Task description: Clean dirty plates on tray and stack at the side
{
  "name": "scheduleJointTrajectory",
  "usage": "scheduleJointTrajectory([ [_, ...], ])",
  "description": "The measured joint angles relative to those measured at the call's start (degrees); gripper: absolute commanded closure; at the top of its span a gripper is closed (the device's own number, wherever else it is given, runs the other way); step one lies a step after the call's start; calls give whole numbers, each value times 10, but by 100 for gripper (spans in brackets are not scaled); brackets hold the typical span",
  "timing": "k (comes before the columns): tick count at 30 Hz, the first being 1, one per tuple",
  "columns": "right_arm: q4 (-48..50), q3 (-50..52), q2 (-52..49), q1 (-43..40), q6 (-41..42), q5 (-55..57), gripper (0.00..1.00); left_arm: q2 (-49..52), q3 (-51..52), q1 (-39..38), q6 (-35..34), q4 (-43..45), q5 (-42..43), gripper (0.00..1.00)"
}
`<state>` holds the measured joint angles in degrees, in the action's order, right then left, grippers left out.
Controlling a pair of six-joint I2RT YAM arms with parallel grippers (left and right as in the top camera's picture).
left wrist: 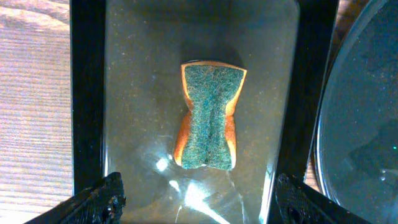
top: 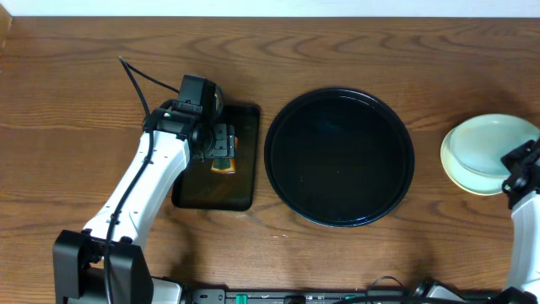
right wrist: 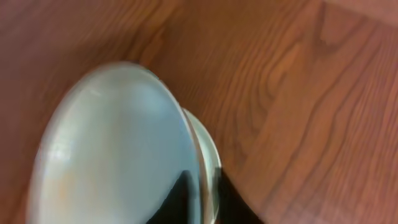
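Observation:
The plates (top: 485,145) are at the far right: a pale mint-blue one is held up over a pale yellow one (top: 458,175) on the bare wood. My right gripper (top: 519,163) is at the mint plate's right rim. In the blurred right wrist view its fingers (right wrist: 180,199) straddle the rim of the mint plate (right wrist: 112,149), one inside and one outside. The round black tray (top: 337,160) has nothing on it. My left gripper (top: 221,145) hangs open over a sponge.
A green-and-orange sponge (left wrist: 208,118) lies in a wet rectangular black tray (top: 196,190) left of the round tray (left wrist: 367,124). The left gripper (left wrist: 199,205) has its fingers wide apart above the sponge. The table's right edge is close to the plates.

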<state>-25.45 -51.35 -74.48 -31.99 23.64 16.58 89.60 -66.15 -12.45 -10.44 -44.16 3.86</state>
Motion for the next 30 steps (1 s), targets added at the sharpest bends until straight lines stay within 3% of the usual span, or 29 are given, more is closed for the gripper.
scheduleJointTrajectory([
  [9, 1, 0, -40, -13, -9, -110, 41, 0, 0, 0, 0, -2, 0, 21],
  [14, -5, 0, -62, -12, -44, -210, 22, 0, 0, 0, 0, -4, 0, 20],
  [15, -5, 0, -64, -11, -59, -239, 16, 0, 0, 0, 0, -4, 0, 20],
  [16, -5, 0, -65, -7, -69, -253, 1, 0, 0, 0, 0, -4, -2, 20],
  [24, -27, 0, -65, 105, -160, -317, 1, 0, 0, 4, -37, -25, -56, 20],
  [30, -151, -4, -65, 212, -183, -252, 1, 0, 0, 30, -53, -95, -67, 20],
])
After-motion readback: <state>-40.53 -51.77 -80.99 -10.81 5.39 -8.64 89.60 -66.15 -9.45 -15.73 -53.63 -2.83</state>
